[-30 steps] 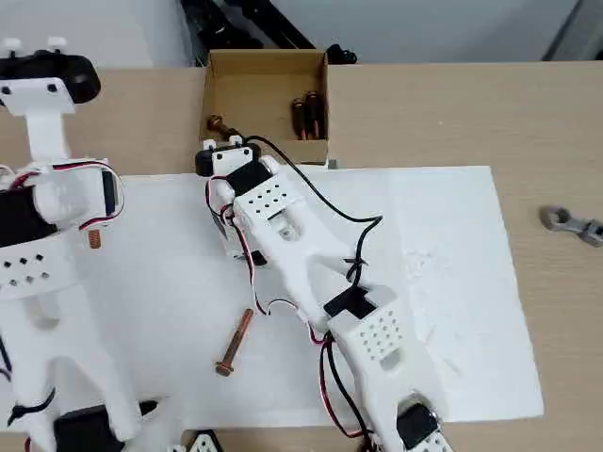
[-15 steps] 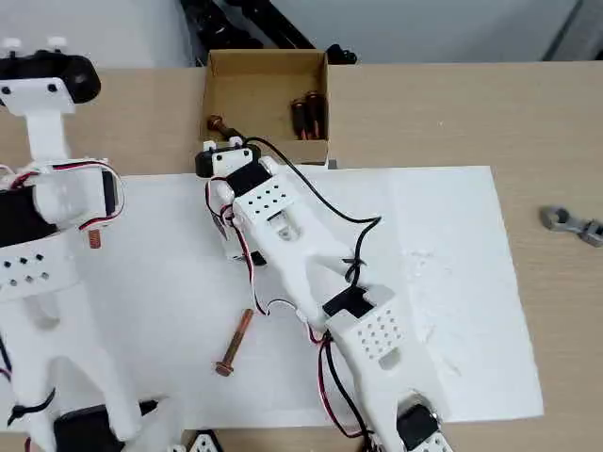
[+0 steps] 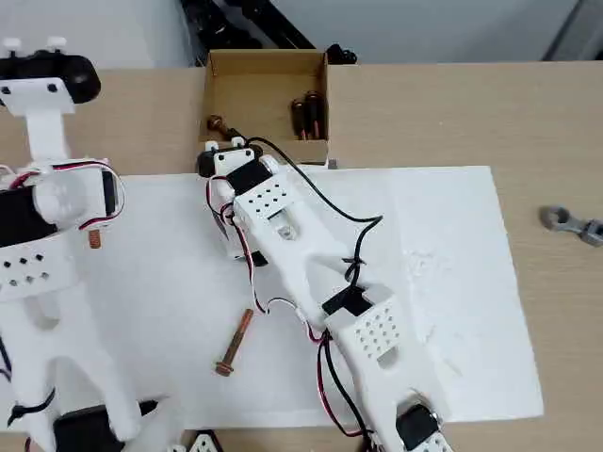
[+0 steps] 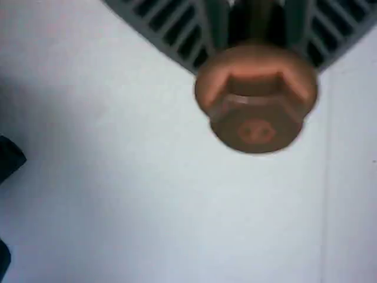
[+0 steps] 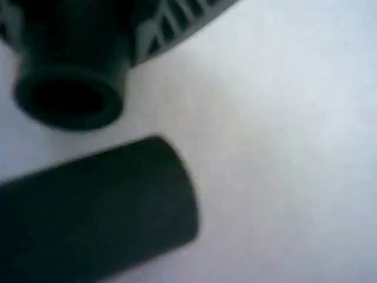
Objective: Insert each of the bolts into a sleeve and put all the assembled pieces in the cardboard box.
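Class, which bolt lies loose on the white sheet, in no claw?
The loose bolt lying flat between the arms. The gripped bolt is clamped; the rest are at the box.

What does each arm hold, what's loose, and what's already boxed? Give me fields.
left gripper: jaws shut on held bolt
right gripper: jaws shut on held sleeve
spare sleeve: lying on white sheet near right gripper
loose bolt: on white sheet, between the arms
cardboard box: assembled pieces against its right wall
wrench: on table, right of the sheet
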